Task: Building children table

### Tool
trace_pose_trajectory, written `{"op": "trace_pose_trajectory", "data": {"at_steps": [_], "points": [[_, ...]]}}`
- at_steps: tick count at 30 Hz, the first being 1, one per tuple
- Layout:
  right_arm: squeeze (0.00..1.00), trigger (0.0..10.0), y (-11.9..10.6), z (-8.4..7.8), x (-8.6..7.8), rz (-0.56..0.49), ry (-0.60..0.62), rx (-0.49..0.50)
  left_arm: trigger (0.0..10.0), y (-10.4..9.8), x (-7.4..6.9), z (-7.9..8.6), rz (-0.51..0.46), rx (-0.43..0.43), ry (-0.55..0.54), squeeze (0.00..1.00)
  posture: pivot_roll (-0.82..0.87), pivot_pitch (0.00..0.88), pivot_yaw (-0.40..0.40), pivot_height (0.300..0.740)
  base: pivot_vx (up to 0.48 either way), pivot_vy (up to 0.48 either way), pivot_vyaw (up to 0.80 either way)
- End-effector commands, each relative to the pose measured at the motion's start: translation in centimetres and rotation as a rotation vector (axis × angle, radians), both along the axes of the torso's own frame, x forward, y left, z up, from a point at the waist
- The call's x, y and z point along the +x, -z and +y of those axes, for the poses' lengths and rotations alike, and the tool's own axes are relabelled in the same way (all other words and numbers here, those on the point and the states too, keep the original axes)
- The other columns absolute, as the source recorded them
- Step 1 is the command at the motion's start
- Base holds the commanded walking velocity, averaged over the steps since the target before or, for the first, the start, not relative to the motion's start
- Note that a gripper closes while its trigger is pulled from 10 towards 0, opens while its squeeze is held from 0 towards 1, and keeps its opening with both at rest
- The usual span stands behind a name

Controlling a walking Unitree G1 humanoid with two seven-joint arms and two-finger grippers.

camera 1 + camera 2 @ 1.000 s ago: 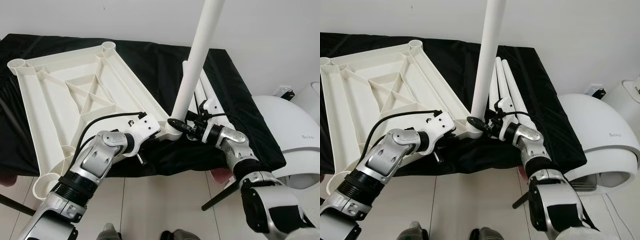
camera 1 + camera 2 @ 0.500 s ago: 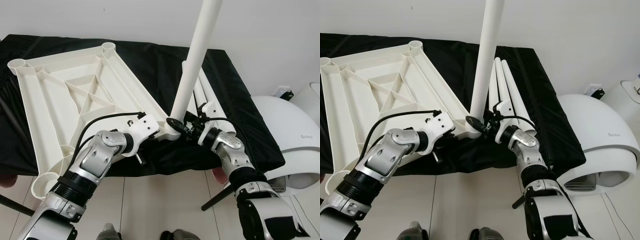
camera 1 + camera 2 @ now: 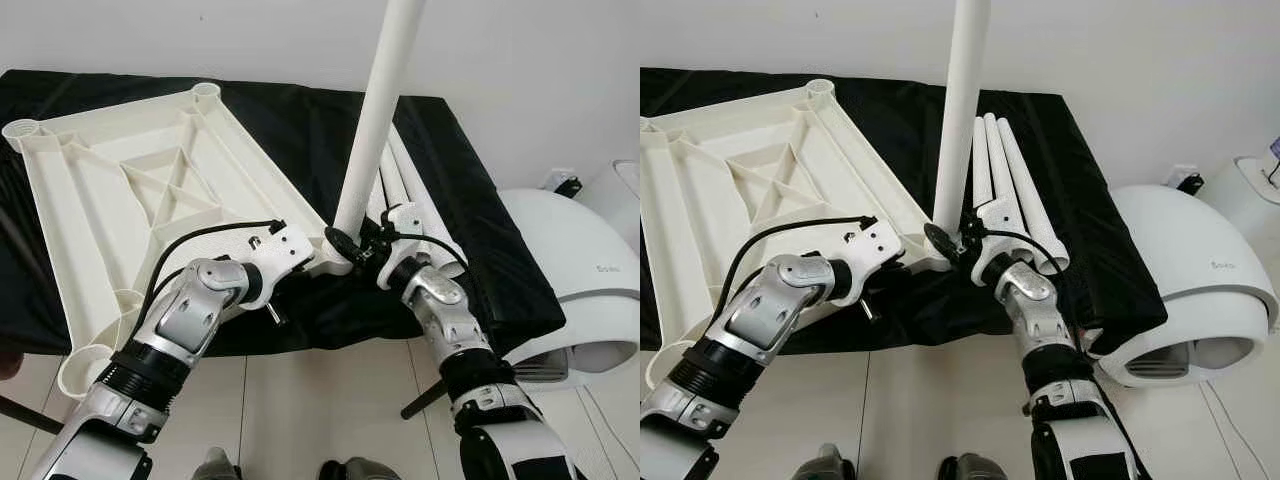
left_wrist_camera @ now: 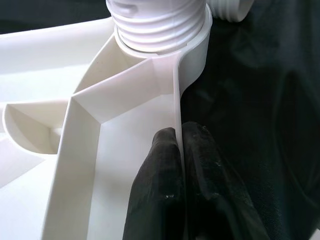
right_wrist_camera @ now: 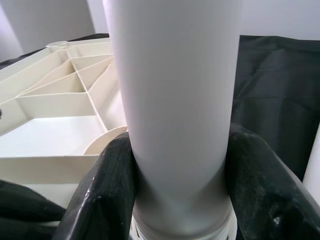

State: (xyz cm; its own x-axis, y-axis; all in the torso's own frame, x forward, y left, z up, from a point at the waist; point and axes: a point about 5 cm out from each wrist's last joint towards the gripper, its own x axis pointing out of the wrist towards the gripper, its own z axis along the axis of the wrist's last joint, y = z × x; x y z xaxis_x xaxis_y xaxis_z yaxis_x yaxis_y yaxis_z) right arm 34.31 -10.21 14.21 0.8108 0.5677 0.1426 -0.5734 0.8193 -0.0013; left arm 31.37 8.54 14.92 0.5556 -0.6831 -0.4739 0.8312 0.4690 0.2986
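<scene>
The right gripper pinched the base of the upright white table leg, one black finger on each side, just above the threaded corner socket that held the leg's foot. The left gripper was pressed together on the thin side wall of the upturned white tabletop beside that socket. The tabletop lay ribs-up on a black cloth near its front edge, three spare legs lying just beside the socket corner.
</scene>
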Motion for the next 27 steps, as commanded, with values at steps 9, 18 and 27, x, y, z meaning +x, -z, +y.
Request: {"op": "trace_pose_trajectory", "data": {"at_steps": [9, 18, 27], "points": [[0.00, 0.0, -0.9, 2.0, -0.7, -0.022, 0.192, 0.049, 10.0, -0.6, 0.2, -0.6, -0.035, -0.001, -0.002, 0.00, 0.01, 0.043, -0.061, 0.740, 0.000, 0.000, 0.00], [0.00, 0.0, -0.4, 3.1, -1.3, 0.010, 0.321, 0.053, 10.0, -0.7, 0.2, -0.7, -0.034, -0.001, 0.004, 0.00, 0.01, 0.046, -0.054, 0.740, 0.000, 0.000, 0.00], [0.00, 0.0, -0.1, 4.2, -2.1, 0.032, 0.374, 0.044, 10.0, -0.7, 0.2, -0.7, -0.035, -0.002, 0.003, 0.00, 0.01, 0.046, -0.058, 0.740, 0.000, 0.000, 0.00]]}}
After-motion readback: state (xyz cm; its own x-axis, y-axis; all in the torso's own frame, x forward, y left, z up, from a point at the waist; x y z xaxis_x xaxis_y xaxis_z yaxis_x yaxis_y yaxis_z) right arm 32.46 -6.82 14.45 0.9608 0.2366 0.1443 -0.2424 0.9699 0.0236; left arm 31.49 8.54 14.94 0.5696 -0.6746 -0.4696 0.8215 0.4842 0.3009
